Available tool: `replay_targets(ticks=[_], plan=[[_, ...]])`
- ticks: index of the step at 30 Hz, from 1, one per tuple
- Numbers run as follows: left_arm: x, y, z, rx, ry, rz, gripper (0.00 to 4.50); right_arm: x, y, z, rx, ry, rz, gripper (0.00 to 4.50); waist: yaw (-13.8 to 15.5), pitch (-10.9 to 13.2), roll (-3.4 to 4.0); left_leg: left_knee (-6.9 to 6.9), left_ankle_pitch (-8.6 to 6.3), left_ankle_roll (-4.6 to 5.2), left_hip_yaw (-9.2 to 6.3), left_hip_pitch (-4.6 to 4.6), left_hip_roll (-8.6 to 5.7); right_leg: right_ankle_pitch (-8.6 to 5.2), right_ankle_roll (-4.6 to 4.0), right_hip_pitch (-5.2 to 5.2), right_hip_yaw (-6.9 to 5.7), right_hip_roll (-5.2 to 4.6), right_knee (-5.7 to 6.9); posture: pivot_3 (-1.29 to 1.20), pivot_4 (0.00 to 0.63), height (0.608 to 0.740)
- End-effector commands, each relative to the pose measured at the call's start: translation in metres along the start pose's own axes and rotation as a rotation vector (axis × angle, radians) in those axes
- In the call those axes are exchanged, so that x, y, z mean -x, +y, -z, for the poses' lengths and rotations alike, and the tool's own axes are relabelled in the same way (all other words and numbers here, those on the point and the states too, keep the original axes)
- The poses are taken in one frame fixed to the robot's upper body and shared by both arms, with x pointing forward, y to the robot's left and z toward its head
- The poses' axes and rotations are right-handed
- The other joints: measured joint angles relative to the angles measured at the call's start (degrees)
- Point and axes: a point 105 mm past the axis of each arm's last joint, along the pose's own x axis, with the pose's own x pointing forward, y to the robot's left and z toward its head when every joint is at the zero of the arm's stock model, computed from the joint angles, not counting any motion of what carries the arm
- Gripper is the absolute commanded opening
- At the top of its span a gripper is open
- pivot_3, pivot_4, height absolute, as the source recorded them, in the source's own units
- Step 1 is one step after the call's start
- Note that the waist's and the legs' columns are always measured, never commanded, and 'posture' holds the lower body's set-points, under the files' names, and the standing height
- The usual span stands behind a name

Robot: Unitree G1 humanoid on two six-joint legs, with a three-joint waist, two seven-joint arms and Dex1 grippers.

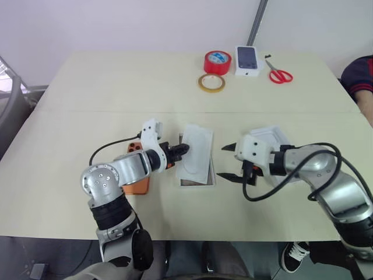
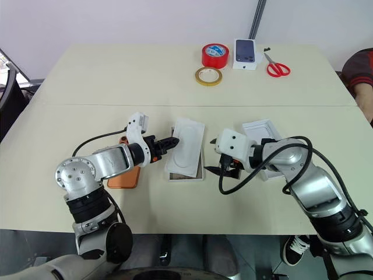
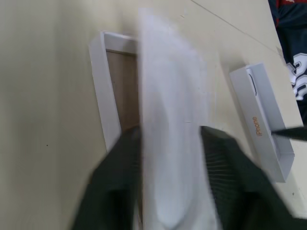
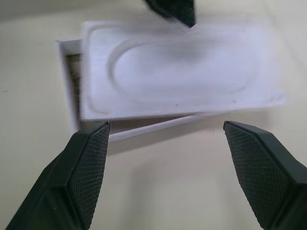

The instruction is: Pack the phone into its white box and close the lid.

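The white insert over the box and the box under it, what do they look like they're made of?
The white insert looks like moulded paper pulp or thin matte card: a soft, rounded phone-shaped recess and no gloss. The white box looks like rigid matte cardboard: crisp, straight white walls around a brownish, unglossed floor.

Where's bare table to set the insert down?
Free: the wide stretch between the tape rolls and the white box, and the far-left table. Crowded: the band across the middle, where the phone, left hand, insert, right hand and lid sit close together.
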Motion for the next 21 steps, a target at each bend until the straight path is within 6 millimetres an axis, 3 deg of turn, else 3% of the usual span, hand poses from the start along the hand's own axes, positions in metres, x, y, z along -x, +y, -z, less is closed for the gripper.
replay_targets(ticks=[1,3,5,9,13,16,19,21], plan=[[0.013,-0.010,-0.016,-0.050,-0.062,0.049,2.90,-0.002,-0.011,-0.012,0.035,-0.042,0.037,3.73,0.0,0.0,0.00,0.00,0.00,0.00,0.00,0.00,0.00,0.00,0.00,0.00,0.00,0.00,0.00,0.00,0.150,0.736],[0.023,-0.006,-0.030,-0.073,-0.105,0.051,2.91,-0.009,-0.014,-0.017,0.031,-0.061,0.040,3.11,-0.1,0.0,0.00,0.00,0.00,0.00,0.00,0.00,0.00,0.00,0.00,0.00,0.00,0.00,0.00,0.00,0.150,0.736],[0.032,-0.001,-0.038,-0.101,-0.126,0.042,2.91,-0.016,-0.017,-0.020,0.030,-0.066,0.043,2.02,-0.2,0.0,0.00,-0.02,0.01,-0.03,0.00,0.00,0.04,0.00,0.00,-0.03,0.00,0.04,0.01,0.00,0.150,0.736],[0.066,0.016,-0.057,-0.367,-0.190,-0.036,2.91,-0.046,-0.027,-0.025,0.044,-0.051,0.070,0.06,-1.0,0.0,0.01,-0.12,0.05,-0.09,0.04,0.03,0.04,0.00,0.00,-0.09,0.06,0.06,0.01,0.00,0.150,0.736],[0.086,0.027,-0.039,-0.657,-0.142,0.009,2.91,-0.072,-0.037,-0.025,0.079,-0.018,0.103,0.06,-0.6,0.0,0.05,-0.25,0.10,-0.17,0.08,0.05,0.03,-0.01,-0.03,-0.15,0.08,0.04,-0.04,0.00,0.150,0.736],[0.096,0.035,-0.022,-0.762,-0.085,0.068,2.91,-0.087,-0.039,-0.023,0.106,-0.005,0.089,0.06,0.0,0.0,0.06,-0.28,0.10,-0.17,0.11,0.05,-0.01,-0.02,-0.05,-0.17,0.08,-0.03,-0.06,0.00,0.150,0.736],[0.104,0.041,-0.013,-0.792,-0.057,0.099,2.91,-0.092,-0.026,-0.025,0.152,-0.028,-0.010,0.06,0.2,0.0,0.05,-0.28,0.08,-0.14,0.09,0.03,-0.02,-0.02,-0.06,-0.15,0.04,-0.12,-0.08,0.00,0.150,0.736],[0.107,0.046,-0.010,-0.797,-0.048,0.101,2.91,-0.088,-0.006,-0.025,0.187,-0.045,-0.133,0.06,0.0,0.0,0.05,-0.30,0.04,-0.07,0.08,0.03,-0.03,-0.02,-0.06,-0.15,0.04,-0.14,-0.09,0.00,0.150,0.736]])
